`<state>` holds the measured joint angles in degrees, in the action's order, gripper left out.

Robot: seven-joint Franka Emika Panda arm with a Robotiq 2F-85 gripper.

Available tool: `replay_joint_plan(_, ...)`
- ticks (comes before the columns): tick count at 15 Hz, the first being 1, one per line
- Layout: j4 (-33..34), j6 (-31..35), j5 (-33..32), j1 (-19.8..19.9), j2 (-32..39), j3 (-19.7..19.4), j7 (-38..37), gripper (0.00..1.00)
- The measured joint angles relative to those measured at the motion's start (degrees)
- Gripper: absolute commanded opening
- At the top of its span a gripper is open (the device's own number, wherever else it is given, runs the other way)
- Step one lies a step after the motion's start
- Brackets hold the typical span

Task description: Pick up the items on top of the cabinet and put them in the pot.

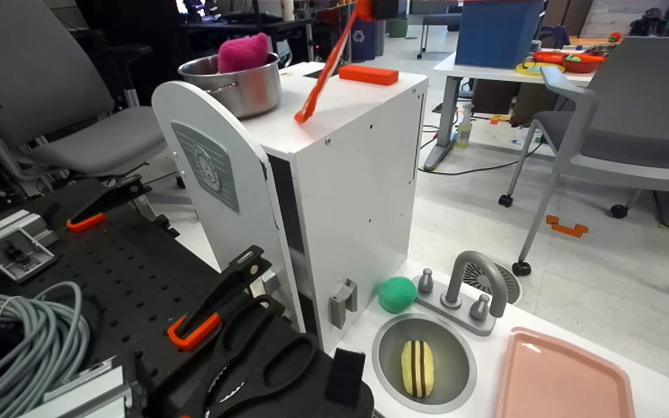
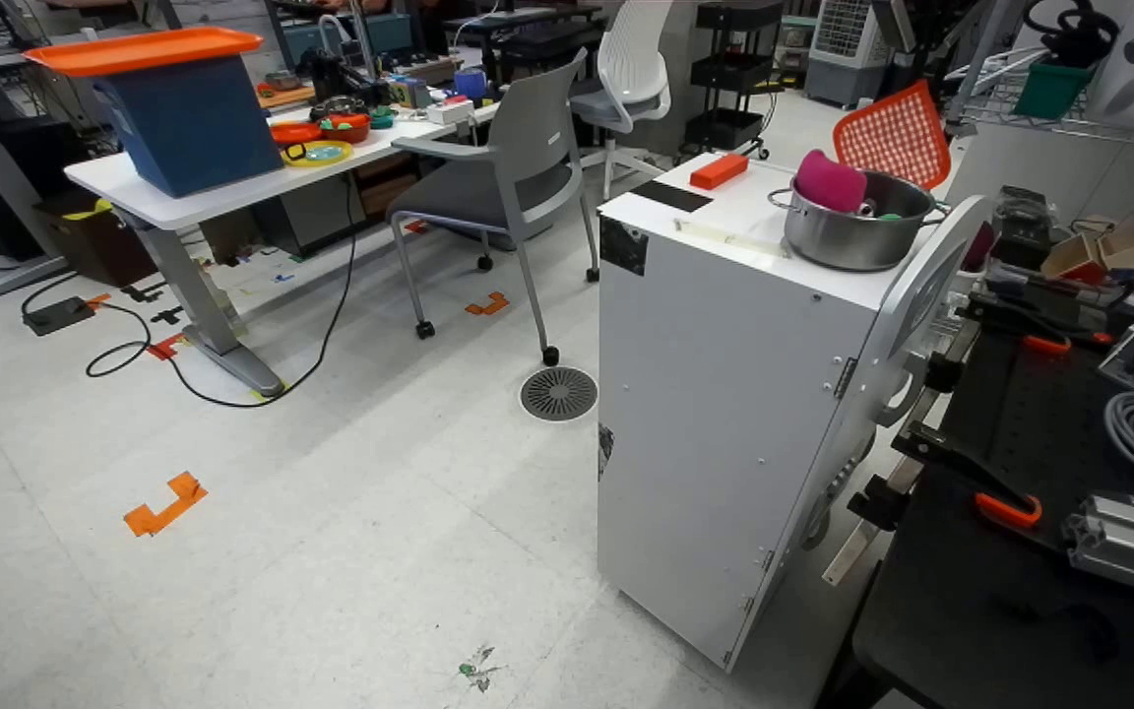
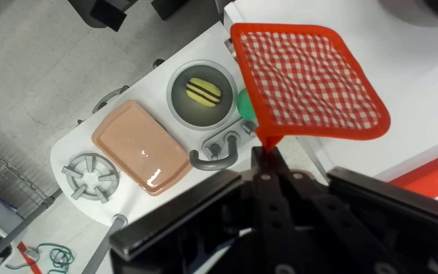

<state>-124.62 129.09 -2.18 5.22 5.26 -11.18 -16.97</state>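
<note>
A steel pot (image 1: 253, 92) stands on the white cabinet (image 1: 363, 191), also in an exterior view (image 2: 848, 238); its edge shows in the wrist view (image 3: 409, 11). A magenta plush thing (image 1: 244, 53) sits in it and sticks above the rim (image 2: 828, 182). Something small and green (image 2: 888, 217) is inside too. A red-orange block (image 1: 368, 74) lies on the cabinet's far part (image 2: 720, 170). My gripper (image 3: 268, 152) is shut on a corner of a red checkered pot holder (image 3: 310, 80), which hangs beside the pot (image 2: 892, 133). Whether its lower end touches the cabinet is unclear.
The open cabinet door (image 1: 224, 168) rises beside the pot with a rounded top. Below are a toy sink (image 1: 381, 348) holding a yellow striped thing (image 1: 417, 368), a faucet (image 1: 474, 284), a green ball (image 1: 397, 294) and a pink tray (image 1: 567, 377). A black table (image 1: 137, 278) holds clamps and scissors.
</note>
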Motion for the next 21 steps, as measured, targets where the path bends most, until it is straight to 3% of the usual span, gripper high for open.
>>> replay_joint_plan(10,-4.42,-0.06,-0.60,-0.10,-8.42,4.17,9.82,0.00)
replay_joint_plan(21,-9.61,-0.07,-0.45,-1.26,-17.91,7.87,11.15,0.00)
